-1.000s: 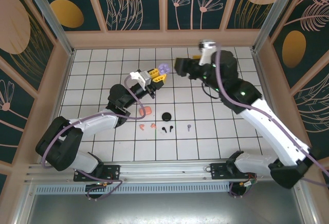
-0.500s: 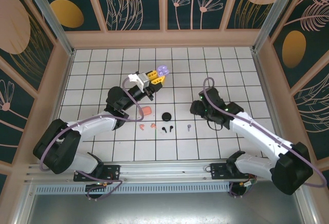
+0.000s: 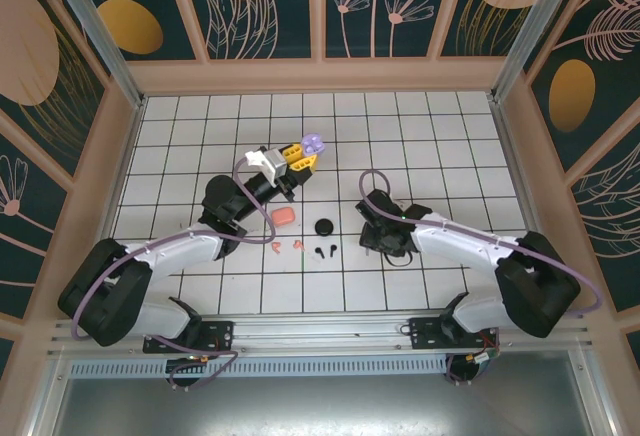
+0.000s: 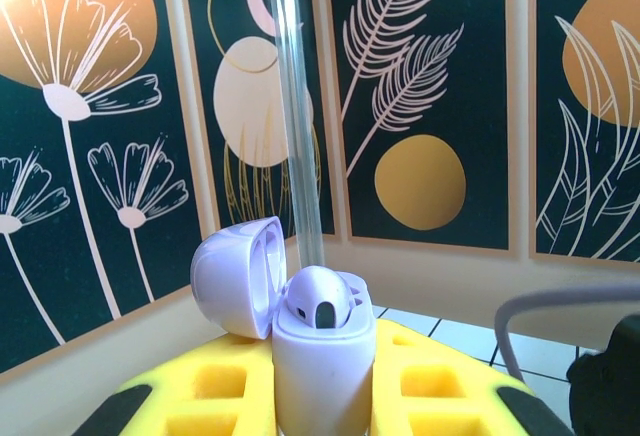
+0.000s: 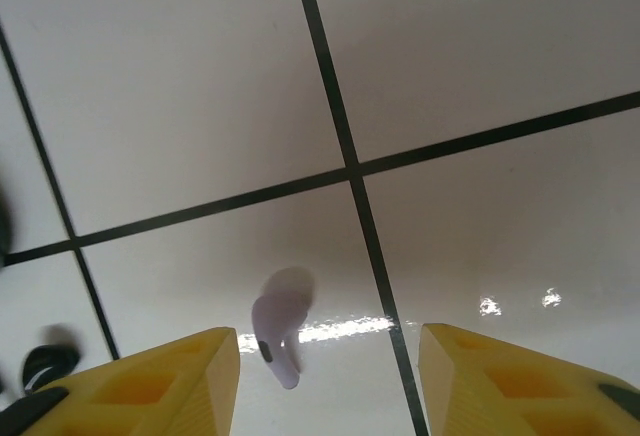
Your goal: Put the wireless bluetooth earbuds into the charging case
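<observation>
My left gripper [image 3: 297,156] is shut on an open lavender charging case [image 4: 322,366], held upright above the tiles. Its lid [image 4: 235,276] is tipped back, and one lavender earbud [image 4: 320,301] sits in the case. My right gripper [image 5: 325,356] is open, low over the floor. A second lavender earbud [image 5: 278,331] lies on the tile between the yellow fingers [image 5: 170,381], closer to the left one. In the top view the right gripper [image 3: 380,242] covers that earbud. Two salmon-orange earbuds [image 3: 277,246] and two black earbuds [image 3: 322,252] lie in a row on the tiles.
A salmon-orange case [image 3: 283,216] and a round black case [image 3: 322,226] rest on the tiles between the arms. Wooden walls [image 3: 320,74] close in the white tiled floor. A black earbud [image 5: 45,361] shows at the left edge of the right wrist view.
My right arm has swung from high at the back down to the tile with the lavender earbud. My left gripper drifted slightly left, still holding the case.
</observation>
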